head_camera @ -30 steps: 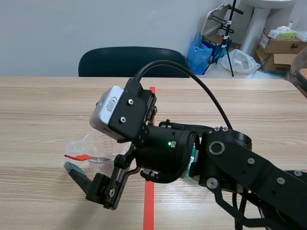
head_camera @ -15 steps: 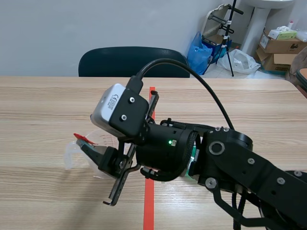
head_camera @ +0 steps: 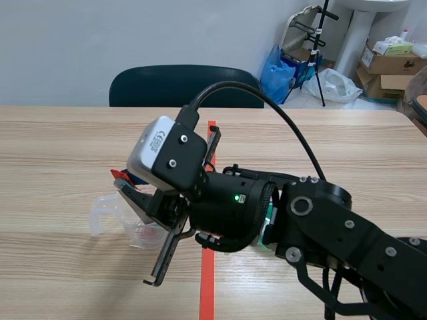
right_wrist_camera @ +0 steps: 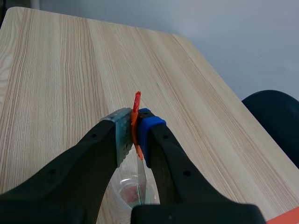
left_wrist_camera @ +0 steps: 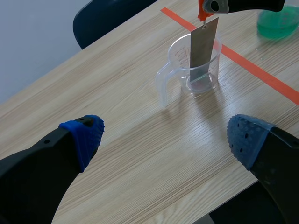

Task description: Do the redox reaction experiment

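Observation:
A clear plastic measuring cup (head_camera: 107,215) with a handle stands left of the tape line. My right gripper (head_camera: 128,181), reaching in past the middle, is shut on the orange-red tab (right_wrist_camera: 136,105) at the top of a grey metal strip (left_wrist_camera: 203,49). The strip hangs upright with its lower end inside the cup (left_wrist_camera: 180,63). In the right wrist view the cup (right_wrist_camera: 122,186) lies directly under the shut right gripper (right_wrist_camera: 134,128). My left gripper (left_wrist_camera: 168,135) is open, nothing between its blue pads, well short of the cup. The right gripper (left_wrist_camera: 212,5) shows above the cup there.
A beaker of green liquid (left_wrist_camera: 279,22) stands beyond the orange tape line (left_wrist_camera: 252,65), to the right of the cup. A dark chair (head_camera: 173,83) sits at the table's far edge. Boxes and bags lie on the floor behind.
My right gripper's fingers have closed on the orange-red tab. The strip's lower end is still inside the cup. The left gripper stays as it was.

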